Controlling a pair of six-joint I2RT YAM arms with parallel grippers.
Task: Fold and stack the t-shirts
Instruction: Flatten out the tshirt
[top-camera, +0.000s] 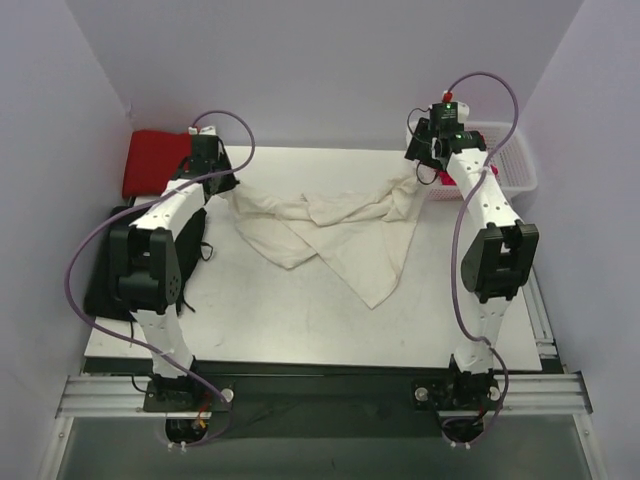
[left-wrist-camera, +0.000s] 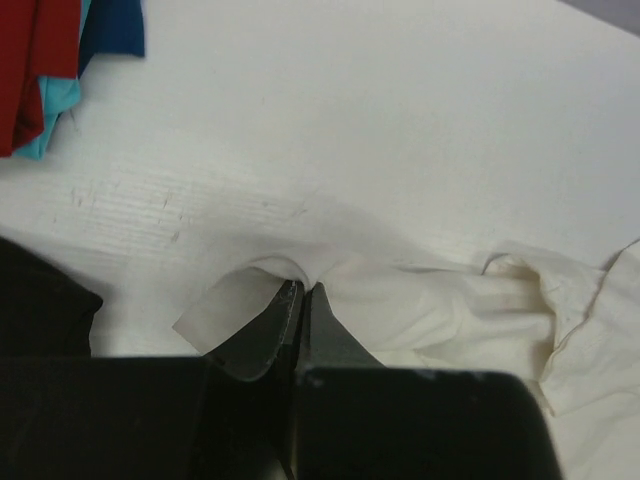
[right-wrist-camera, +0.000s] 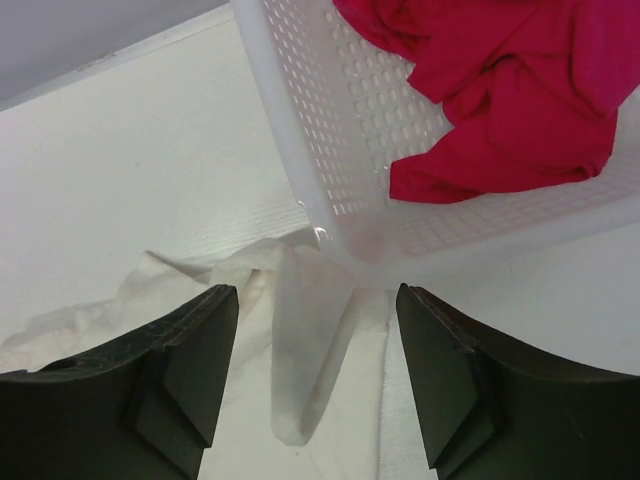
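Top external: cream t-shirt (top-camera: 330, 225) stretches left–right; left gripper (left-wrist-camera: 300, 290) pinches its corner — right gripper (right-wrist-camera: 315, 295) spread apart.

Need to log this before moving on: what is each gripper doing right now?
Left gripper: shut on the white shirt.
Right gripper: open, nothing held, above the shirt beside the basket.
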